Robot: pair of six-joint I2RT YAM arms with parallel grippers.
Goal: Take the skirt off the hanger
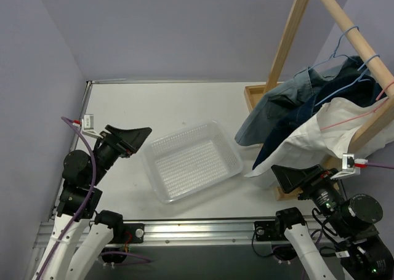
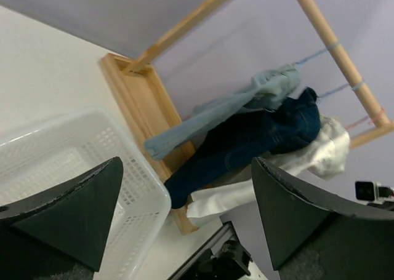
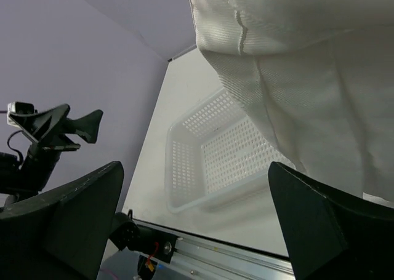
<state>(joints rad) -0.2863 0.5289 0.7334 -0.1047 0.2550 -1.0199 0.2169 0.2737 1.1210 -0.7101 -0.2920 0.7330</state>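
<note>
Hovering over the near left of the white surface (image 1: 166,101), the left gripper (image 1: 140,142) is spread with nothing between its fingers and points right toward the basket. The white plastic basket (image 1: 184,163) sits mid-surface, turned at an angle, well apart from both grippers. A wooden rack (image 1: 288,37) stands on the right side. Three garments hang from its rail: light blue denim (image 1: 261,117) on the left, dark blue denim (image 1: 298,117) next, and the white skirt (image 1: 329,126) nearest, on a pink hanger (image 1: 354,117). The skirt's hem hangs in the air above the surface near the basket's right corner. The right gripper (image 1: 280,178) is spread wide just beside the hem at near right, with the fabric outside its fingers. Contact can't be told.
</note>
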